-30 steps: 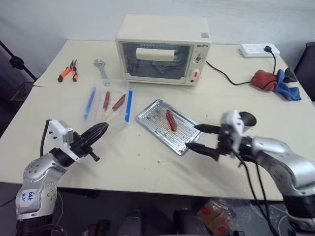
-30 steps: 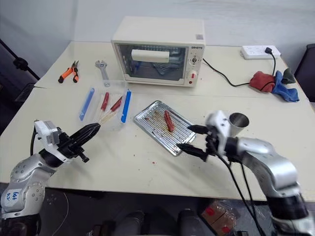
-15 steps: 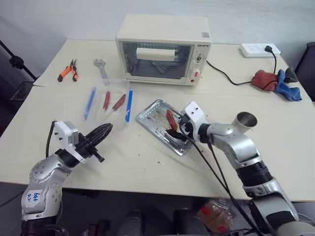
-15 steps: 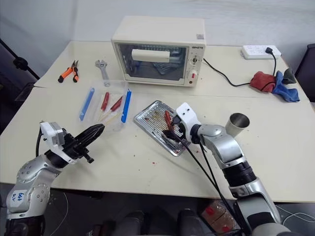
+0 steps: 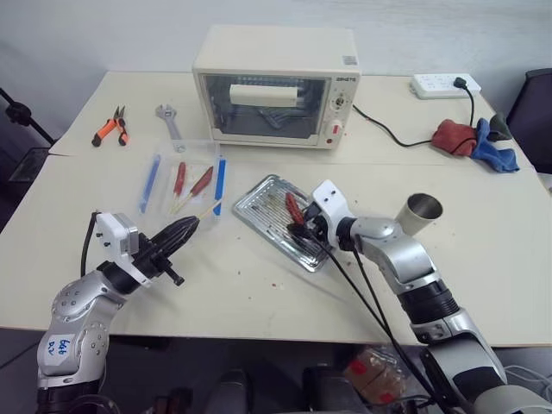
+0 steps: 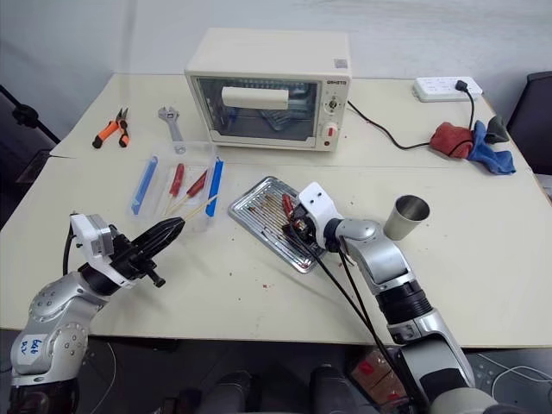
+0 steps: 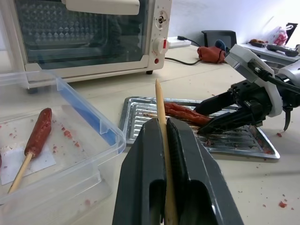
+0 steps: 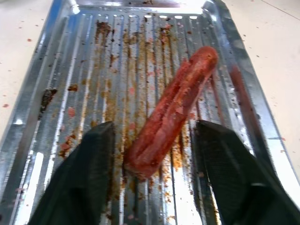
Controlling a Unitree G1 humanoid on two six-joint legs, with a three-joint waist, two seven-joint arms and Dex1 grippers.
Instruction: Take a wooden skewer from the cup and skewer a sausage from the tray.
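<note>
My left gripper [image 5: 185, 228] is shut on the wooden skewer [image 7: 161, 117], near the table's front left; the pointed tip sticks out towards the tray. The sausage [image 8: 173, 108] lies on the ribbed silver tray [image 5: 263, 191] at the table's middle. My right gripper [image 8: 154, 126] is down on the tray, one black finger [image 8: 93, 173] on each side of the sausage's near end. A narrow gap still shows on both sides. The steel cup [image 5: 423, 209] stands right of the tray, behind my right forearm.
A cream toaster oven [image 5: 276, 86] stands at the back. A clear plastic box [image 5: 181, 181] with skewered sausages and blue side clips lies left of the tray. Orange pliers [image 5: 108, 129] and a wrench [image 5: 168, 121] lie far left; a power strip [image 5: 440, 84] and cloths [image 5: 470, 138] lie far right.
My right gripper moved from off the tray's front right corner onto the tray and narrowed its jaws around the sausage. The left gripper held still. The camera shifted slightly.
</note>
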